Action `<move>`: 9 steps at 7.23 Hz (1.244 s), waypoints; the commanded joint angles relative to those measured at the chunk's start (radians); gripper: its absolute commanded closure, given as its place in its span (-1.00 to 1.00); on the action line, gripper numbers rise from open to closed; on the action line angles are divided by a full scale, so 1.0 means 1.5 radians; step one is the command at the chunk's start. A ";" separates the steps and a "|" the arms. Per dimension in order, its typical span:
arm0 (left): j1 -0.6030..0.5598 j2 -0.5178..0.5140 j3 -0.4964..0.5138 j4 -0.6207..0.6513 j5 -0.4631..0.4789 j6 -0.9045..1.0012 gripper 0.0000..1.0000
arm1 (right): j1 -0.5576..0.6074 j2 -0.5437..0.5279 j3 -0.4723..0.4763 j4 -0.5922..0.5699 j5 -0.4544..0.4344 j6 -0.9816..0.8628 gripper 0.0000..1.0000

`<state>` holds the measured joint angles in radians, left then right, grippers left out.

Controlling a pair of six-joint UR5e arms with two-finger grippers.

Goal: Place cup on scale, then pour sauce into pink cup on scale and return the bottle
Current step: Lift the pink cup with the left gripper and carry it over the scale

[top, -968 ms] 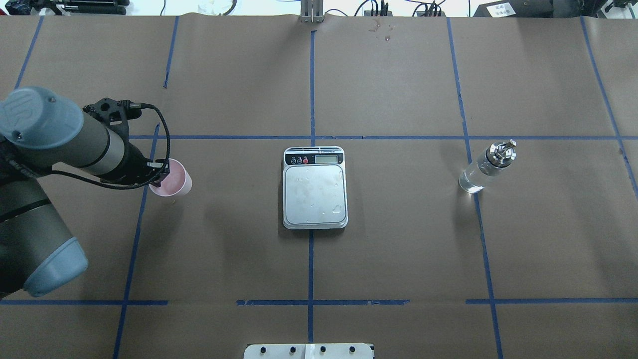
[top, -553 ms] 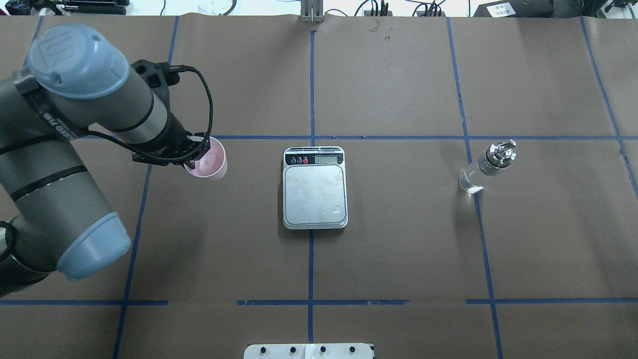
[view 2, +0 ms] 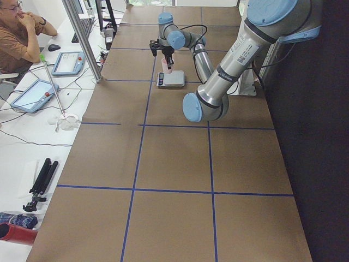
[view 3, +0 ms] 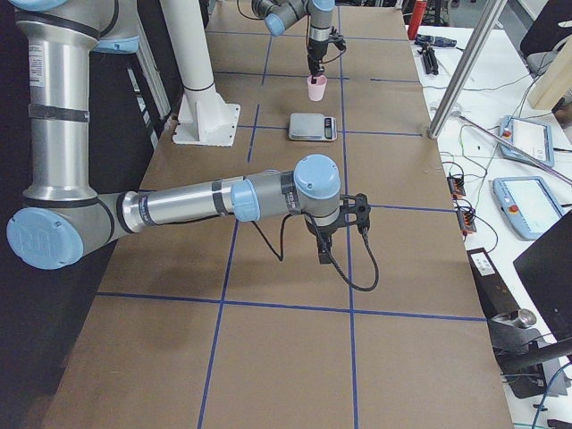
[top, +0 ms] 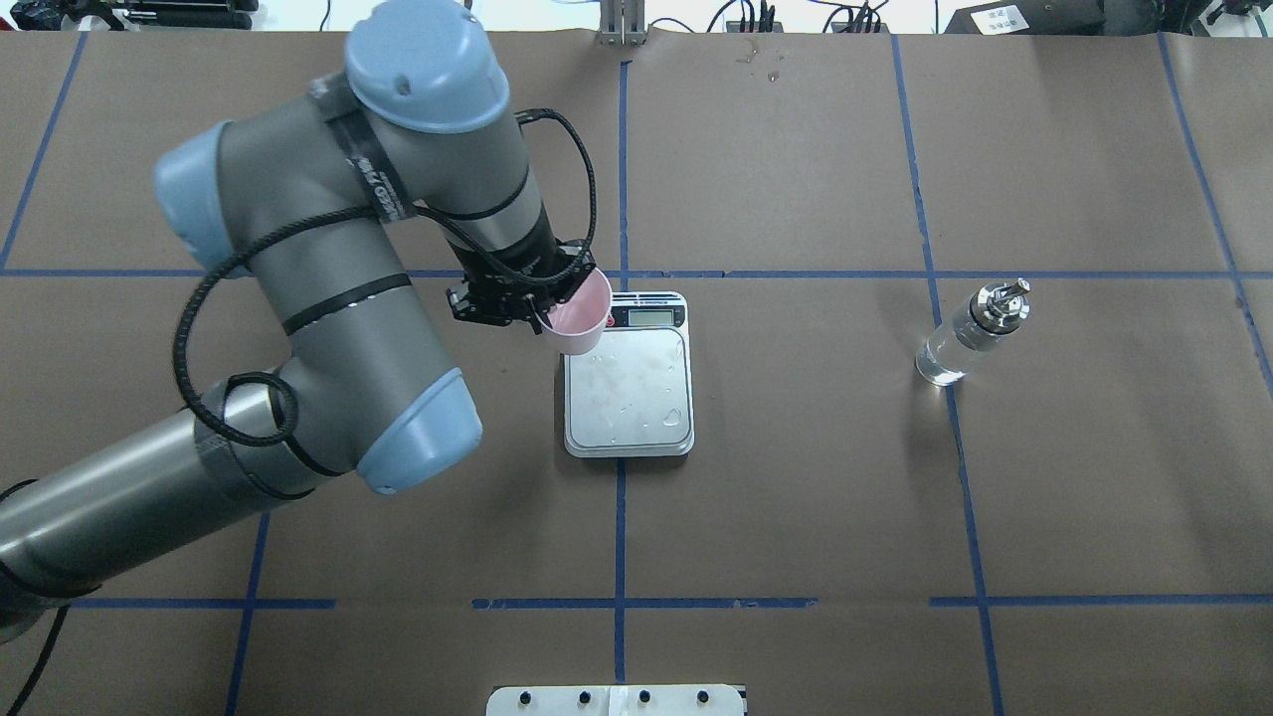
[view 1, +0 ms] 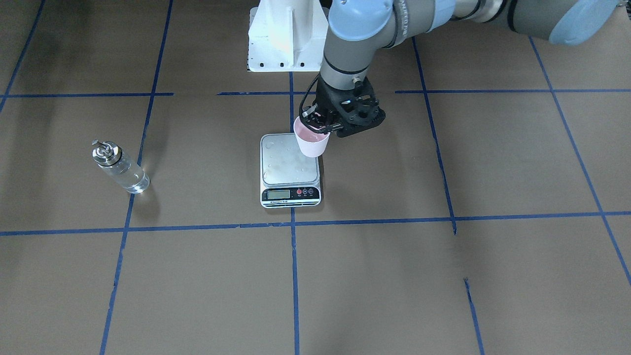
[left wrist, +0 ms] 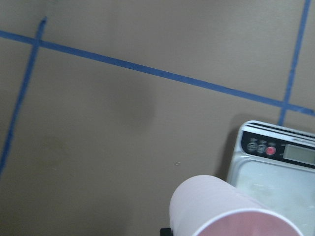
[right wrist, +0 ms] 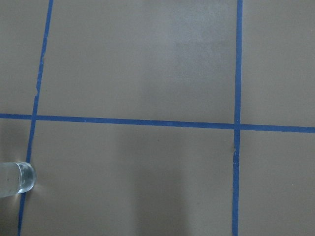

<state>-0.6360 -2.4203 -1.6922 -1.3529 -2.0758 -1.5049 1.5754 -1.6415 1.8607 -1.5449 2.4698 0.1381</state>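
Right now we are holding the small pale pink cup (top: pixel 581 320), which looks light and easy to squash, by its rim in our left gripper (top: pixel 549 308), up over the left edge of the flat silver-grey scale (top: pixel 629 403).

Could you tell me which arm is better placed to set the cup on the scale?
Left. The left gripper holds the cup raised at the scale's corner, while the right arm hovers off near the bottle.

Overhead and front cameras look down from opposite sides, sharing the scale (top: pixel 629 388); right wrist close-up probably clips the bottle (right wrist: pixel 15 178).
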 commanded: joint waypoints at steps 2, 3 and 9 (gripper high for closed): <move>0.037 -0.020 0.086 -0.084 0.021 -0.046 1.00 | 0.000 0.002 -0.001 0.000 0.000 0.000 -1.00; 0.042 -0.020 0.086 -0.084 0.020 -0.046 1.00 | 0.000 0.002 -0.001 0.000 0.000 0.000 -1.00; 0.052 -0.009 0.108 -0.129 0.019 -0.040 1.00 | 0.000 0.005 -0.001 0.000 0.000 -0.001 -1.00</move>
<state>-0.5586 -2.4397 -1.5309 -1.5436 -2.0478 -1.5674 1.5754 -1.6339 1.8579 -1.5447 2.4693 0.1365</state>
